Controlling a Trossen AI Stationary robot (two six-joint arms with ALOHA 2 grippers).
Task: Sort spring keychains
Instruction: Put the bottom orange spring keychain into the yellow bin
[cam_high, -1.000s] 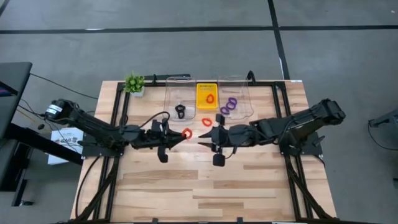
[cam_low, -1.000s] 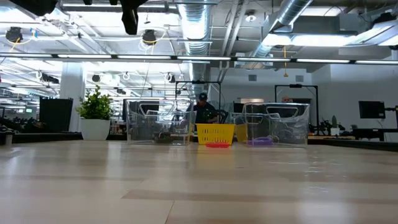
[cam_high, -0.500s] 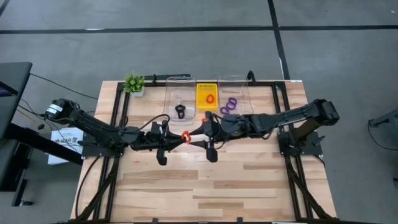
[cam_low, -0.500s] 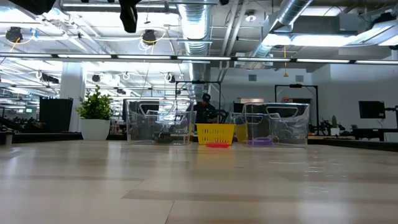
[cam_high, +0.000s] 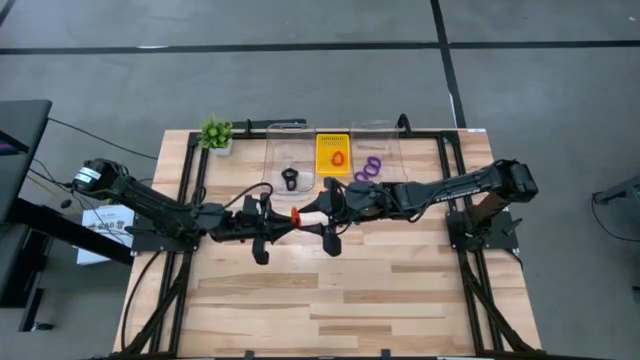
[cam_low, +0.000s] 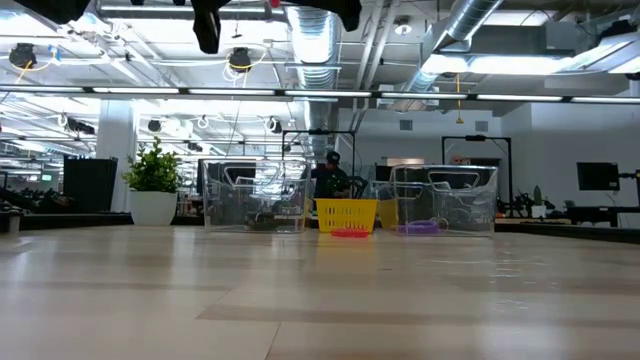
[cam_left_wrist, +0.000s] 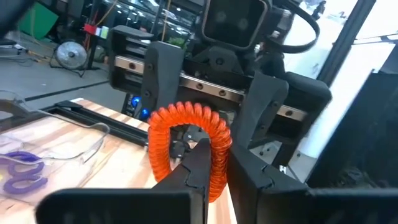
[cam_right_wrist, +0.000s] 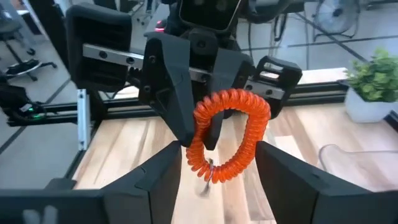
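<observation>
Change: the right claw (cam_high: 305, 214) has moved in from the counter's right half and now meets the left claw (cam_high: 288, 218) above the counter's (cam_high: 400, 290) middle.
Left claw: clamped on a red-orange spring keychain (cam_high: 297, 216), held in the air.
Right claw: fingers (cam_right_wrist: 158, 177) spread wide on either side of that coil, not pinching it.
Coil: stands upright as a ring, its opening facing the right wrist camera.
Around: black keychain (cam_high: 290, 178) in the left clear container (cam_high: 275, 150), another red-orange one (cam_high: 336, 159) on the yellow tray (cam_high: 333, 140), purple ones (cam_high: 368, 169) in the right clear container (cam_high: 392, 150); a green plant (cam_high: 216, 134) at the far-left corner.
</observation>
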